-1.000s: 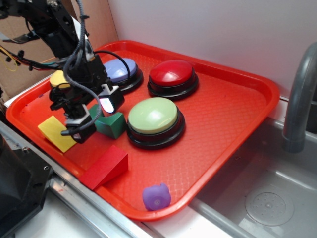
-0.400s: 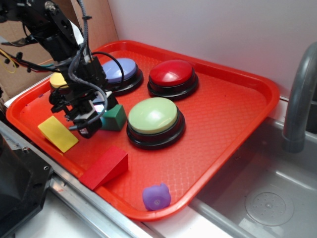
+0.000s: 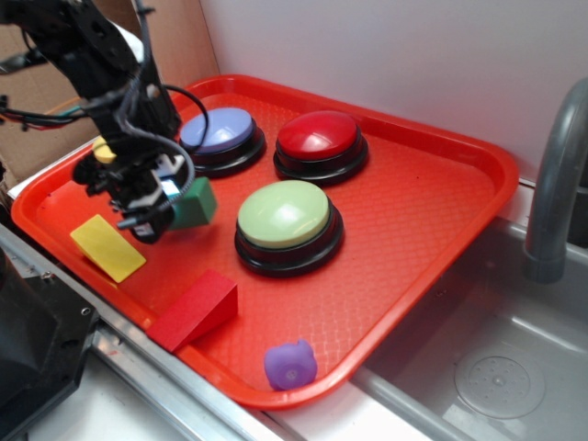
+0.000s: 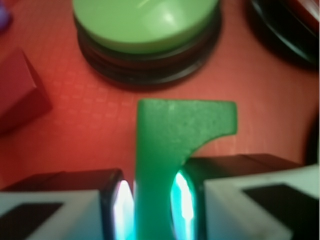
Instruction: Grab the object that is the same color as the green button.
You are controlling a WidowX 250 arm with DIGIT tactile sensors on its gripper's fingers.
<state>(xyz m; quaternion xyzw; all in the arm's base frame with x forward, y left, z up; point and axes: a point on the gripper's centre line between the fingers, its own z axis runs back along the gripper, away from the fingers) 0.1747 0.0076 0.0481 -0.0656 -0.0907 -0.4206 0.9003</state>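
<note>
The object, a small dark green block with a curved notch, is pinched between my fingers and is still close to the red tray's floor, left of the green button. In the wrist view the green block sticks out forward from between both pads, which press its narrow part. My gripper is shut on it. The green button, pale green on a black base, stands in the tray's middle, apart from the block.
A blue-purple button and a red button stand at the tray's back; a yellow button is behind my arm. A flat yellow wedge, a red wedge and a purple toy lie near the front. A sink and faucet are at right.
My gripper closed on the green block and moved it slightly to the left, away from the green button.
</note>
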